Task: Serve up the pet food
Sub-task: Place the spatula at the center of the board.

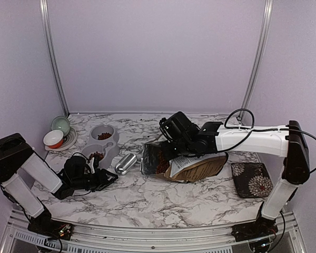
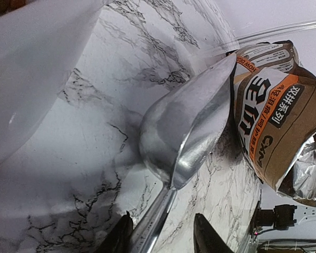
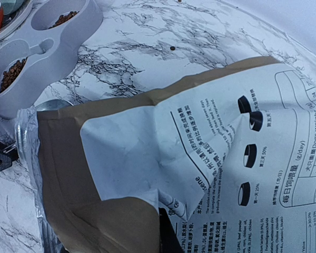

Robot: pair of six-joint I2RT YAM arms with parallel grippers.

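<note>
The pet food shows as reddish-brown kibble in both cups of the grey double feeder, in the far cup and the near cup. More kibble shows in the open mouth of the brown-and-white bag, which lies on its side. My right gripper is shut on the bag's upper wall near the mouth; in the right wrist view the paper puckers at its one visible finger. An empty metal scoop lies on the table. My left gripper is open, its fingers either side of the scoop's handle.
A green cup and a red-and-white bowl sit on a saucer at the back left, beside the feeder. A dark flower-patterned pad lies at the right. Two stray pellets lie on the marble behind the bag.
</note>
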